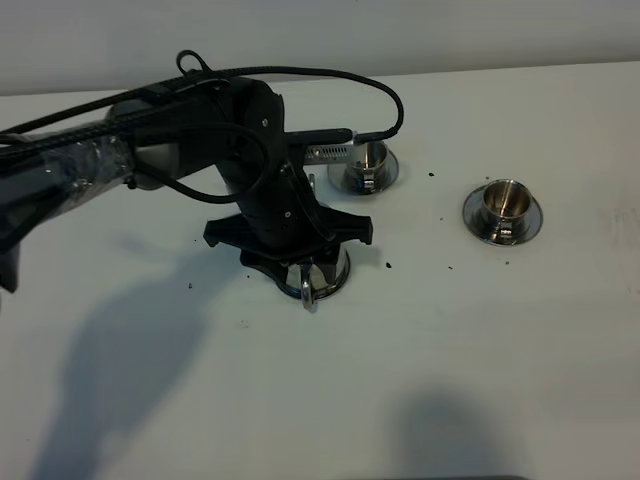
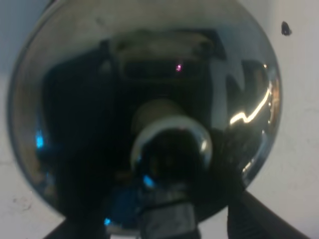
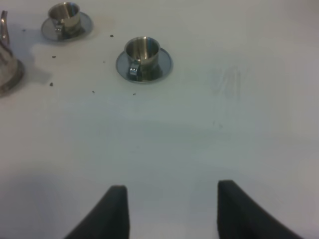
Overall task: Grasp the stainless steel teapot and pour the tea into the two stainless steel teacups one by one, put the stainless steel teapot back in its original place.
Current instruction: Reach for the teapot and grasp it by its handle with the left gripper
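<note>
The stainless steel teapot (image 1: 327, 272) is standing upright approx. mid-counter (image 1: 500, 360), a bit left of centre, mostly hiding under the left arm (image 1: 120, 160) in the high view. Its loop handle (image 1: 308, 291) is poking out toward the counter's near edge, so the pot's long axis is running near edge to far edge. The spout is hiding under the arm there. In the right wrist view only a thin curved sliver of spout (image 3: 3, 22) and part of the pot's body are showing, cut off by the frame.

The lid is sitting on the pot, so contents unseen. Far teacup (image 1: 366, 158) is standing on its saucer (image 1: 390, 170) just past the arm, closer to the far edge. Right teacup (image 1: 504, 200) is sitting on its own saucer (image 1: 530, 215), well apart toward the counter's right side. Both tiny handles are facing the near edge. Insides are showing only shiny steel; can't tell if any liquid is in them.

Left jaws are hanging straight over the pot, spread wide & released. The left wrist view is looking down on the domed lid (image 2: 89, 99) w/ the knob (image 2: 172, 144) about centred. Both dark fingers are showing at the lid's handle side; touching or not, can't tell.

Right jaws are standing apart too, fingers (image 3: 117, 211) over bare counter w/ nothing btwn them, well clear of both cups.

Dark specks (image 1: 388, 265) are lying on the counter near the pot.
</note>
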Motion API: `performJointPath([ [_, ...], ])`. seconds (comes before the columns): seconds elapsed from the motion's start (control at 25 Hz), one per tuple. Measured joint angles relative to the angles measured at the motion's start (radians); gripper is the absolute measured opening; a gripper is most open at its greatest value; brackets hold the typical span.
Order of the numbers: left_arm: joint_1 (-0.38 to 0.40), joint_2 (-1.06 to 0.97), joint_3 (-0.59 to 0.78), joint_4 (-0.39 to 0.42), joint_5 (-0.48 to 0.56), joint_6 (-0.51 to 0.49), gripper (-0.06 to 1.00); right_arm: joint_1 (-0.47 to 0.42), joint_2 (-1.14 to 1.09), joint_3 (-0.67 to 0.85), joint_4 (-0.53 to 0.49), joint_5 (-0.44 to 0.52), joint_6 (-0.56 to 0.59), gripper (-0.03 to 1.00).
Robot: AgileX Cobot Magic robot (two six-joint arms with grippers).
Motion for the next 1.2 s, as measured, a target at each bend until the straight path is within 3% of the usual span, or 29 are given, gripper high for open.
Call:
performJointPath([
  [1.2, 0.011, 0.036, -0.011, -0.008, 0.007, -0.004, 0.51, 0.0, 0.0, 0.0, 0.002, 0.0, 0.0, 0.4],
])
